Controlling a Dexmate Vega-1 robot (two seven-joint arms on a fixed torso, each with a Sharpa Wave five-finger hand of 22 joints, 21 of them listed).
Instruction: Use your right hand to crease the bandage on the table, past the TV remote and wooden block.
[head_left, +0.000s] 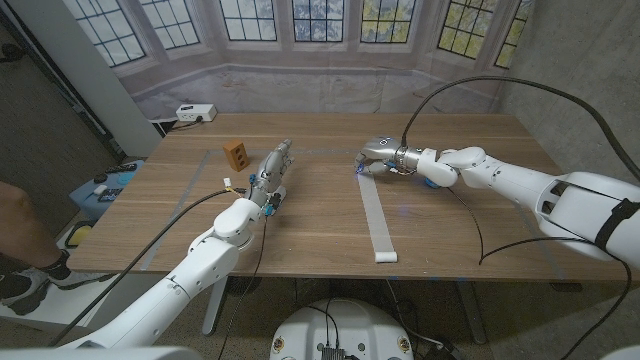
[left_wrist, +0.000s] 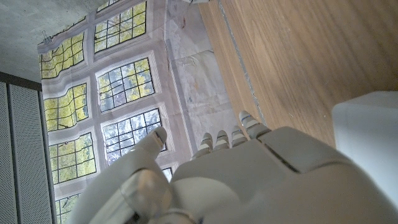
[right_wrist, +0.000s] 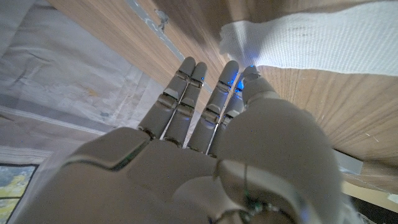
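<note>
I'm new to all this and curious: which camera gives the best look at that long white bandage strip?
The head view: it shows the whole bandage lying stretched across the table, with the right hand at its far end. The right wrist view catches just one end, close up. The left wrist view gives table and windows.
</note>
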